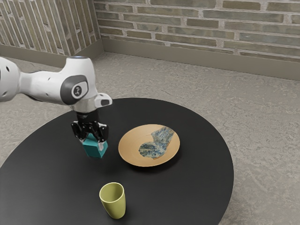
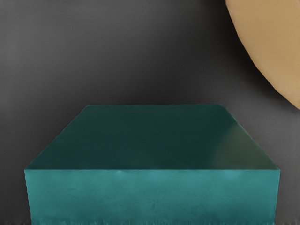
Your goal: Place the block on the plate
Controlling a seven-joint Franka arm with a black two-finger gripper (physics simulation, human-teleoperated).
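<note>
Inward from the arm-side edge of the table (image 1: 47,161), the black gripper (image 1: 92,142) pinches the teal block (image 1: 96,151) by opposite flat sides, a sound mid-face hold on something probably light, rigid, slightly slick and hardly fragile, near the plate's rim (image 1: 130,140).

plate (image 1: 130,147): tan, round, blue-grey patterned, face up on black table (image 1: 164,194) | block (image 1: 95,150): teal, beside plate, apart

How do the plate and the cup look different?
The plate is wide and shallow; the cup is narrow and tall.
The plate is tan with a blue-grey patterned patch; the cup is plain yellow-green.
Both have round rims and sit on the black table.
</note>
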